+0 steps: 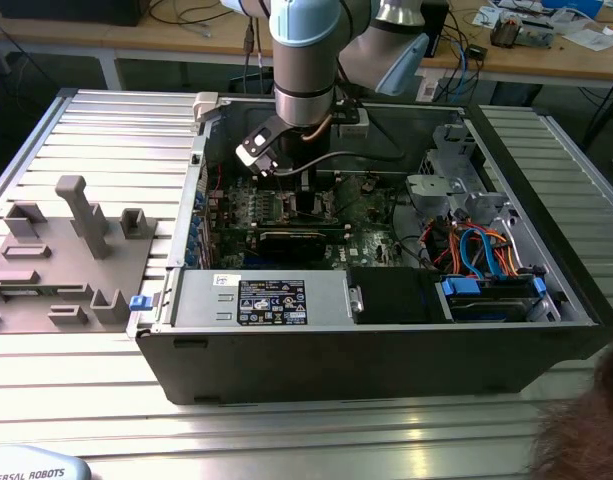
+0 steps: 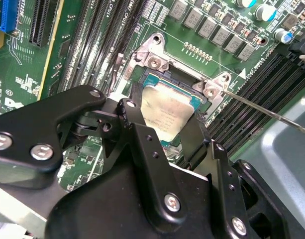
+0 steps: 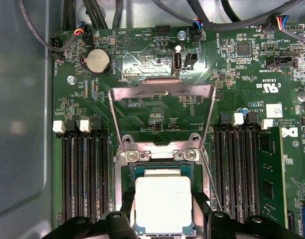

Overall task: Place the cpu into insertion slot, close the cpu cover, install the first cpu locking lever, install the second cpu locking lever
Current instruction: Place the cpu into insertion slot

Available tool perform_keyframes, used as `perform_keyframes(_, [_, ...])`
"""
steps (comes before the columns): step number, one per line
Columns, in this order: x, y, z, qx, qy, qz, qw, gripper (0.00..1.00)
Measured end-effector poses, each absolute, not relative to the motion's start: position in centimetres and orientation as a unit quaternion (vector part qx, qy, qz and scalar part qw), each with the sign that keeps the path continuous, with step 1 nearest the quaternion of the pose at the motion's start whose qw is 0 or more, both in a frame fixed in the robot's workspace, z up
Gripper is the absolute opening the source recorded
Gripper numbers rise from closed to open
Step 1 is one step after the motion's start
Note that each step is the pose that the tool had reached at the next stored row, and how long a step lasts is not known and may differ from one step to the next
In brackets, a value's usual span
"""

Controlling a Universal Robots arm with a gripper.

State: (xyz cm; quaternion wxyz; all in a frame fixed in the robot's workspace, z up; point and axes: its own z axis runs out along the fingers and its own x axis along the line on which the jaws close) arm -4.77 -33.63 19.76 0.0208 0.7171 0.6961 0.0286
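Claw: my claw [image 2: 166,119] is narrowed around the cpu [image 3: 163,201], one finger against each of two opposite edges. I judge that I have hold of it.
Cpu: directly over the insertion slot [image 3: 162,167] and square with its rim. I cannot tell whether it is fully seated or a hair above the contacts.
Step one: under way and close to finished, by my reading.
Cpu cover: the cpu cover [image 3: 162,88] stands swung up, away from the insertion slot, with bare board showing through its opening. It is not closed.
Locking levers: a thin wire lever [image 2: 264,108] juts out loose beside the insertion slot. I judge that neither lever is latched.
Left to do: the cover and both levers.
Computer case: the computer case [image 1: 336,360] lies open on the table [image 1: 286,440]. It holds the green motherboard [image 3: 142,50] that carries the insertion slot.
Also in the case: a labelled metal box [image 1: 271,300] and a drive bay with blue cables [image 1: 481,250], both well apart from the insertion slot.
Memory slots: long black slots [image 3: 85,174] run along two sides of the insertion slot, and one holds a module [image 3: 269,174].
Outside the case: a grey holder plate [image 1: 66,260] sits on the table, far from the insertion slot.
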Motion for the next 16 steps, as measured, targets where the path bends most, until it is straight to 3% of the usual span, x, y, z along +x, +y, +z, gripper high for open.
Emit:
perform_keyframes(3, [-4.76,-33.63,19.74,0.717,0.696,0.029,0.021,0.56])
perform_keyframes(4, [-4.76,-33.63,19.74,0.717,0.696,0.029,0.021,0.62])
perform_keyframes(16, [-4.77,-33.63,20.39,0.717,0.696,0.029,0.021,0.62])
